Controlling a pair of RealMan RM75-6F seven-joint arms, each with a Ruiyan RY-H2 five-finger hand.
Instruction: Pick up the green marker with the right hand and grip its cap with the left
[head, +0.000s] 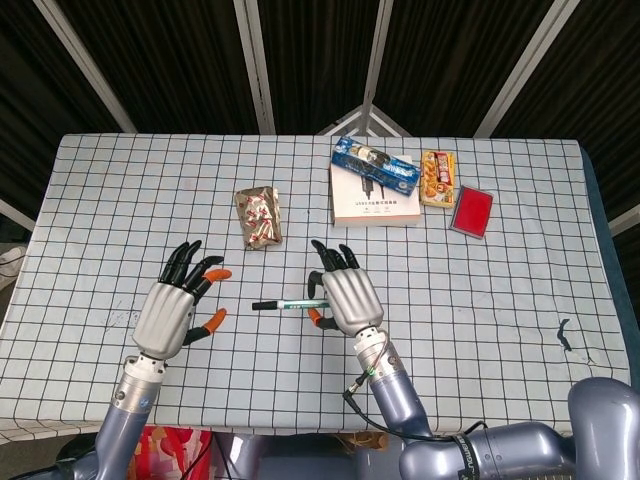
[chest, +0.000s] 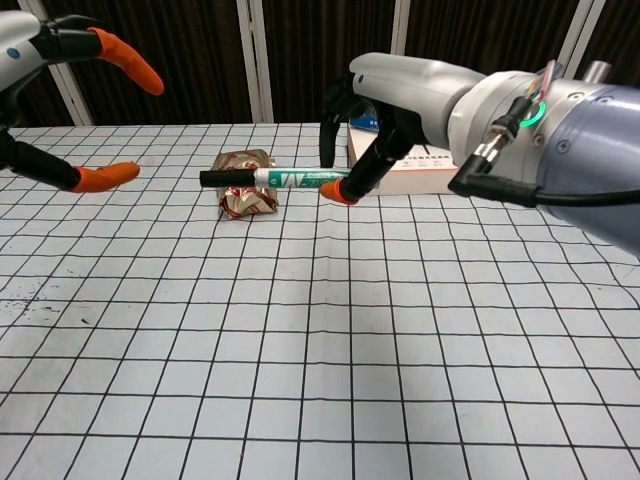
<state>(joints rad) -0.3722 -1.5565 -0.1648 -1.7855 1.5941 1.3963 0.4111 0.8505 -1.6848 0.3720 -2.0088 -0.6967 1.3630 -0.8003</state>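
My right hand (head: 343, 296) (chest: 395, 110) holds the green marker (head: 291, 304) (chest: 290, 179) by its rear end, above the table and roughly level. The marker's black cap (head: 264, 304) (chest: 225, 178) points toward my left side. My left hand (head: 180, 309) (chest: 70, 95) hovers to the left of the cap with its fingers spread and nothing in them. A gap remains between its orange fingertips (chest: 112, 175) and the cap.
A crumpled snack packet (head: 258, 217) (chest: 245, 183) lies behind the marker. At the back right sit a white box (head: 374, 198) with a blue packet (head: 375, 164) on it, a candy box (head: 437, 177) and a red case (head: 471, 210). The checked cloth (head: 500, 290) covers the table.
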